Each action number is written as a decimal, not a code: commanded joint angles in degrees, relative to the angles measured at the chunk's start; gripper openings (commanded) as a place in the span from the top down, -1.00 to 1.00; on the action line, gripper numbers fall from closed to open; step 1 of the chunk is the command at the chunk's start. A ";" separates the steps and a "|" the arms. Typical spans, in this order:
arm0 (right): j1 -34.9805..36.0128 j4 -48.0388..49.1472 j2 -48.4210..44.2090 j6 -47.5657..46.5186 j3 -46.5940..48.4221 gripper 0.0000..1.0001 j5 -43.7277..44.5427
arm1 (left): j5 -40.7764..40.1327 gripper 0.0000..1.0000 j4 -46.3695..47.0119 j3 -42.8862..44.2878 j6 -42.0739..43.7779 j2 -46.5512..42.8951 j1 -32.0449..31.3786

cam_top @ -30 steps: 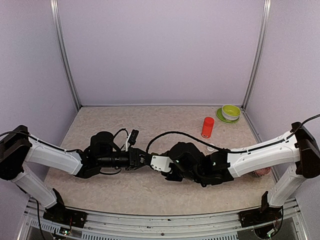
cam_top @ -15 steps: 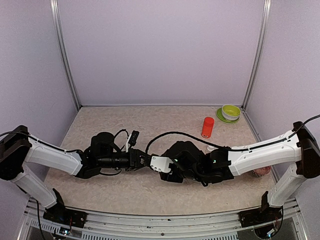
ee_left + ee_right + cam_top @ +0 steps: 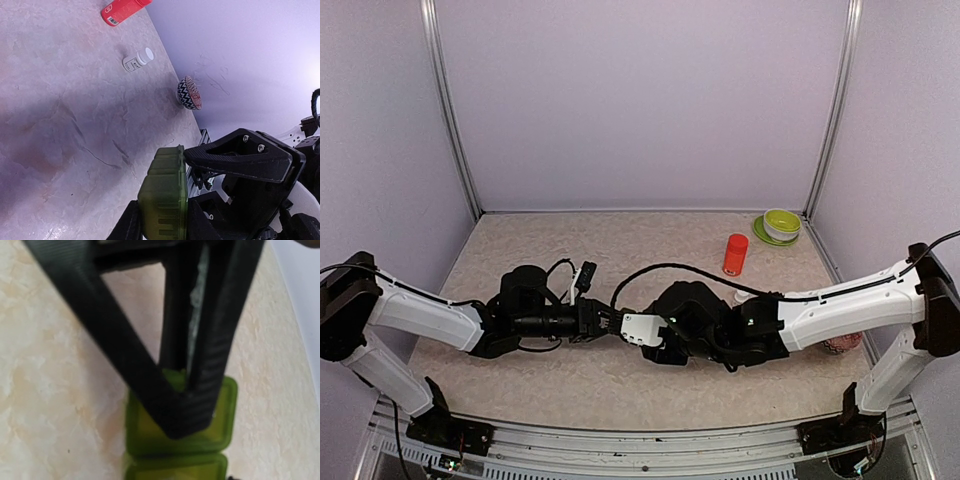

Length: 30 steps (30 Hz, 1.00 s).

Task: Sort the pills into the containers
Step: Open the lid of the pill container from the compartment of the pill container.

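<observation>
Left hand (image 3: pixel 161 221) is clamped tight: in its wrist view, at the bottom centre, both dark fingers press on the long sides of the containers (image 3: pixel 164 192), the green strip running up the frame with its lids shut. Right there at the strip's upper end sits the right hand (image 3: pixel 182 410), coming in from the right of the frame as a big black wedge. In its own view the fingers are blurred and fill the upper half, tips down on the end box of the green strip, so whether that hand is open or closed, I cannot tell.

From above, the two hands meet nose to nose at centre frame, and their bulk hides the strip completely.

Moving outward on the counter (image 3: pixel 570 385): a small white bottle with a white cap (image 3: pixel 138 59) lies on its side in the upper middle of the left wrist view. The red-orange bottle (image 3: pixel 735 254) stands upright right of centre, well apart from the hands. A zigzag-patterned bowl (image 3: pixel 188 93) rests by the wall. At upper right of the top view, a green bowl (image 3: pixel 781 222) sits in the corner.
</observation>
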 commanded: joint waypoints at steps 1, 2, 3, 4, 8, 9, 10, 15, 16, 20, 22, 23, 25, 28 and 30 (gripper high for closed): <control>-0.43 -2.04 -0.37 0.58 2.14 -0.22 0.00 | -0.24 0.48 1.67 -0.34 1.68 -1.76 -0.23; -0.74 -2.41 -0.40 0.86 2.23 -0.25 -0.39 | -0.33 0.48 1.79 -0.35 1.75 -1.78 -0.31; -1.05 -2.79 -0.34 1.10 2.31 -0.25 -0.83 | -0.29 0.48 1.81 -0.35 1.77 -1.72 -0.39; -1.32 -3.01 -0.45 1.39 2.48 -0.26 -1.14 | -0.29 0.48 1.81 -0.30 1.85 -1.68 -0.47; -2.37 -4.07 -0.86 1.85 2.95 -0.25 -4.18 | -0.19 0.48 2.07 -0.27 2.30 -1.55 -0.80; -2.57 -4.46 -0.79 2.16 3.28 -0.25 -4.80 | -0.19 0.48 2.08 -0.19 2.44 -1.52 -0.88; -2.77 -4.78 -0.69 2.36 3.57 -0.22 -5.03 | -0.20 0.49 2.07 -0.13 2.47 -1.52 -0.93; -3.05 -5.23 -0.47 2.63 4.07 -0.11 -5.22 | -0.46 0.48 2.07 0.14 2.55 -1.33 -1.32; -3.09 -5.32 -0.30 2.62 4.16 -0.06 -5.08 | -0.55 0.48 2.08 0.07 2.61 -1.22 -1.41; -3.14 -5.75 0.11 2.62 4.44 0.20 -5.20 | -0.69 0.48 2.17 0.16 2.48 -1.16 -1.55; -3.13 -5.80 -0.02 2.75 4.52 0.35 -5.67 | -0.87 0.48 2.07 0.23 2.48 -1.23 -1.54; -3.16 -5.90 -0.08 2.85 4.60 0.40 -6.21 | -0.96 0.48 1.96 0.21 2.51 -1.24 -1.55; -3.16 -6.41 -0.35 3.13 4.94 0.55 -7.29 | -1.23 0.48 1.67 0.16 2.73 -1.25 -1.55; -3.23 -6.63 -0.90 3.70 4.92 0.66 -8.78 | -1.42 0.47 1.67 0.20 2.90 -1.25 -1.62; -3.56 -6.64 -1.23 4.28 4.82 0.71 -9.90 | -1.43 0.47 1.62 0.17 2.98 -1.40 -1.64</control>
